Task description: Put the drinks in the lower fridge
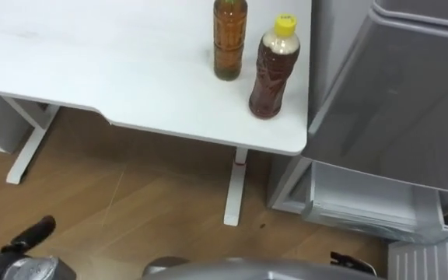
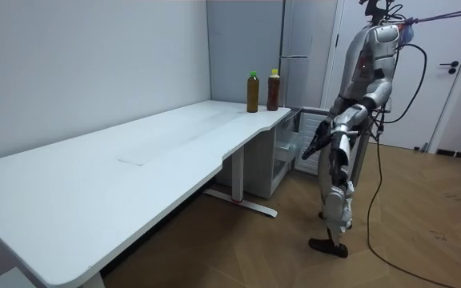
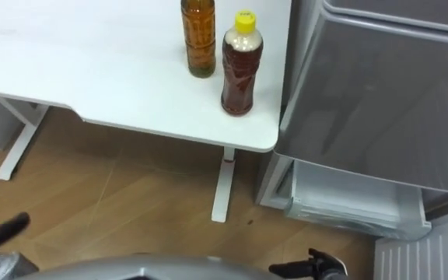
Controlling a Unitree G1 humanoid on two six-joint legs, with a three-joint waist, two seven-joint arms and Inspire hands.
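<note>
Both drinks stand upright on the white flat table, well ahead of the left hand and to its right. One is a clear plastic bottle of dark brown tea with a yellow cap, close to the table's rounded corner. Just beyond it is a clear plastic bottle of amber tea, near the first but not touching it. The left hand hangs low over the wooden floor, stretched out and holding nothing; the right hand is released, not clenched. The bottles look nearly full, so I judge them rather heavy and stiff, with smooth, perhaps slippery sides; the best hold is round the middle of the body. The table edge is near, so a careless push could tip one off. Ahead of the right hand, the grey fridge has its pale lower compartment open, with free floor before it.
</note>
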